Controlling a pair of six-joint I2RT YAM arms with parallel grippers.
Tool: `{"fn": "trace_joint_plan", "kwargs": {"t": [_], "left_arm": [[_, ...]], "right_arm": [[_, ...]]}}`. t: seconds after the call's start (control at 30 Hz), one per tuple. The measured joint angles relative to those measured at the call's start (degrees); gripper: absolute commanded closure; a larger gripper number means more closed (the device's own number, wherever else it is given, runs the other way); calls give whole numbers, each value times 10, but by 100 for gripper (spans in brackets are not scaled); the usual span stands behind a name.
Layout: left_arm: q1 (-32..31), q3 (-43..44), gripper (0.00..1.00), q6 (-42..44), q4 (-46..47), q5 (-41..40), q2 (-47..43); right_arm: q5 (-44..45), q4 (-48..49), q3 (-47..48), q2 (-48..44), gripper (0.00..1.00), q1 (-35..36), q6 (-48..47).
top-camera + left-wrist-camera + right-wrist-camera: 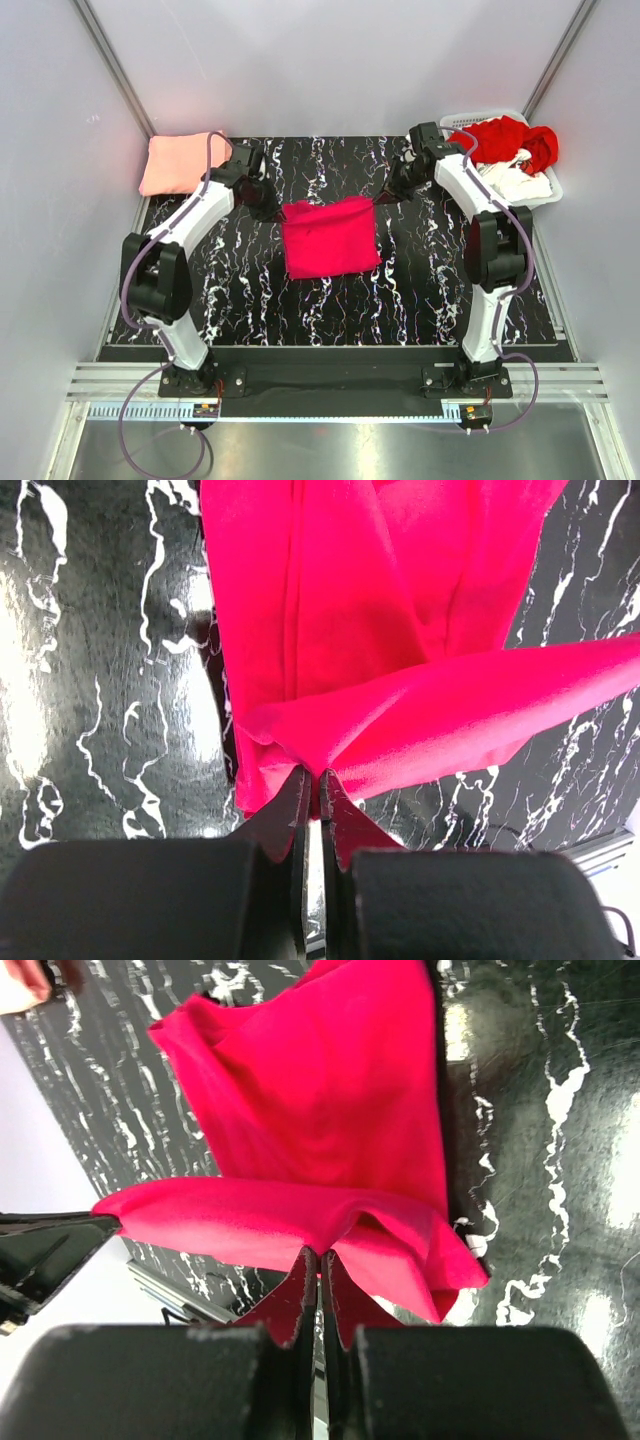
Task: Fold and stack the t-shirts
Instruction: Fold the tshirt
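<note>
The left tool (pixel 272 208) and the right tool (pixel 385 195) are each clenched on 1 far corner of the magenta shirt (pixel 330 240). The shirt stretches between them and drapes from them toward the arm bases, its lower part apparently resting on the counter (pixel 420 290).

The step looks like a move that lays the held edge down at the far side, away from the arm bases. Both tools should travel together at equal height with the edge taut between them. Cloth bunches just ahead of each tool's tips, so a gentle outward pull would smooth it. Release only once the edge is in place.

The pale pink shirt (pixel 180 163) lies folded to the left of the left tool, probably the stack spot. The red shirt (pixel 505 135) and white shirt (pixel 515 178) sit in the basket (pixel 548 190) just right of the right tool.
</note>
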Motion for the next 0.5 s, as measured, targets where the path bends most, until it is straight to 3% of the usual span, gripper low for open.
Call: {"fn": "trace_joint_plan", "kwargs": {"t": [0.2, 0.37, 0.4, 0.43, 0.47, 0.5], "left_arm": [[8, 33, 97, 6, 0, 10, 42], [20, 87, 94, 12, -5, 16, 97], [24, 103, 91, 13, -4, 16, 113], [28, 117, 86, 14, -6, 17, 128], [33, 138, 70, 18, -8, 18, 149], [37, 162, 63, 24, -9, 18, 173]], "right_arm": [[0, -3, 27, 43, 100, -5, 2], [-3, -11, 111, 106, 97, -7, 5], [-3, -15, 137, 123, 89, -8, 6], [-3, -21, 163, 142, 59, -8, 7], [-4, -28, 195, 163, 46, -9, 10], [-3, -37, 232, 187, 38, -10, 10]]}}
